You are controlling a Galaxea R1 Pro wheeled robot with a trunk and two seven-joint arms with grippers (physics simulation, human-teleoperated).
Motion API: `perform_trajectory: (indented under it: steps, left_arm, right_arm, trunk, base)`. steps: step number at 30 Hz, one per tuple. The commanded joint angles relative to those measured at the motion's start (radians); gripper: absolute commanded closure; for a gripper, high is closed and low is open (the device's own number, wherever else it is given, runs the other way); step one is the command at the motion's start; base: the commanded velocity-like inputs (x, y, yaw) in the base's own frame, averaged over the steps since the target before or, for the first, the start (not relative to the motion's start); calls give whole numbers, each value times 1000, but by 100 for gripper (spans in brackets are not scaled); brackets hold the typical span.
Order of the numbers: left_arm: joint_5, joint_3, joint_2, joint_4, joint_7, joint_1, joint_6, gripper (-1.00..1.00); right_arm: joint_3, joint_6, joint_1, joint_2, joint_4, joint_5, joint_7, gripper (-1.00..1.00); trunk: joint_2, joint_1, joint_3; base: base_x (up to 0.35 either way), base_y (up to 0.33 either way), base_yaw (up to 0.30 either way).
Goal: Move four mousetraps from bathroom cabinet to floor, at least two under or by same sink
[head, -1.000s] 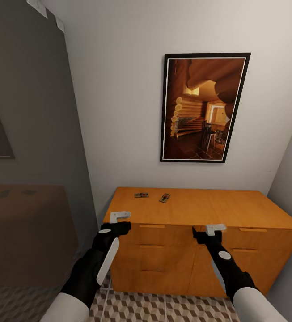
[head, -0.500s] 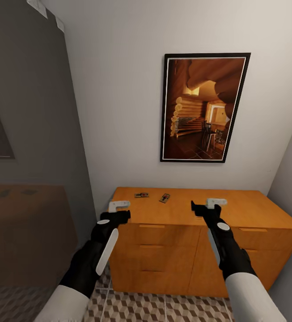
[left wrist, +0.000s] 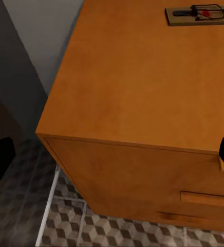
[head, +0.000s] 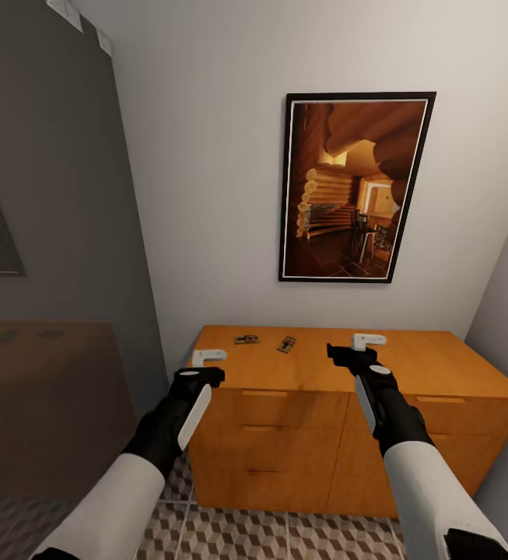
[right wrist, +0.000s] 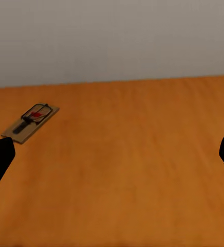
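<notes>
- While sitting flat on the cabinet [head: 409, 365] top near the back wall: two mousetraps, left mousetrap [head: 246, 339] and right mousetrap [head: 286, 344], just beside each other; other two not spotted anywhere
- right gripper [head: 360, 346] up over the cabinet top, a bit right of the traps, fingers spread wide apart, nothing held; right mousetrap [right wrist: 30, 122] ahead off by the left tip
- left gripper [head: 208, 358] at the cabinet's front left corner, apart too and empty
- cube-pattern bathroom floor [head: 230, 537] below; framed log-cabin picture [head: 353, 187] on the wall
</notes>
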Motion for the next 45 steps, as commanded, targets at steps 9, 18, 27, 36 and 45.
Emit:
perform_trajectory:
  steps: [9, 18, 27, 36, 45]
  left_arm:
    - [15, 1, 0, 39, 4, -7, -12, -100]
    - [15, -1, 0, 62, 3, -7, -15, -100]
    - [13, 1, 0, 64, 3, -8, -15, -100]
    - [12, 1, 0, 64, 3, -8, -14, -100]
    - [12, -4, 0, 64, 2, -8, -13, -100]
  right_arm:
    - [3, -12, -6, 0, 9, 16, 4, -100]
    - [8, -15, -6, 0, 13, 17, 3, -100]
    - [11, -17, -5, -4, 14, 34, 3, -100]
    - [11, -18, -4, -4, 16, 37, 0, -100]
    - [9, -19, -4, -5, 20, 37, -1, -100]
  trunk:
    - [-1, 0, -2]
    - [-1, 0, -2]
    - [-1, 0, -2]
    - [-1, 0, -2]
    - [-1, 0, -2]
  base:
    - [0, 0, 0]
    - [0, 0, 0]
    - [0, 0, 0]
    - [0, 0, 0]
    - [0, 0, 0]
